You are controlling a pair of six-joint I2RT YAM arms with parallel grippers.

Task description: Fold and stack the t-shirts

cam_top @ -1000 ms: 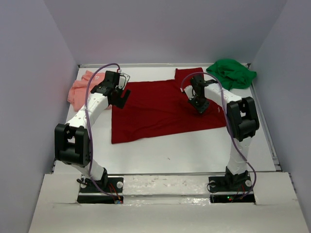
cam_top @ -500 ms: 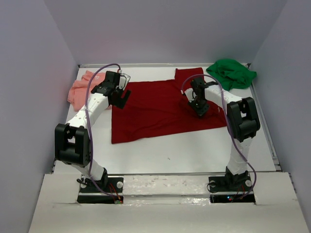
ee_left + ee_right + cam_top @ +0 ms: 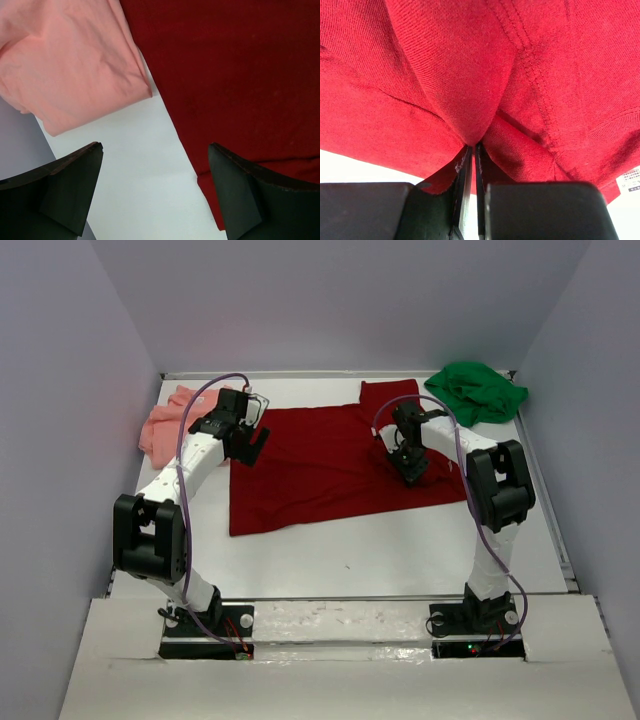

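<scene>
Over the last second the right gripper creeps a little toward 6 o'clock, and the cloth under it bunches slightly with it. Its fingers are clamped on a raised fold of the dark red t-shirt; the right wrist view shows that fold pinched tight between the two pads, next to a stitched seam. The rest of the shirt lies spread flat mid-table, one sleeve pointing to 12 o'clock.

The left gripper barely shifts. It hangs with its fingers wide apart and nothing between them, above the shirt's 9 o'clock edge, over the strip of bare table that separates the red cloth from the salmon pink t-shirt. That pink shirt sits at 10 o'clock by the wall. The bright green t-shirt lies crumpled at 1 o'clock.

This looks like the start of a first fold. One side is gripped, the other is not yet taken, and nothing is stacked.
</scene>
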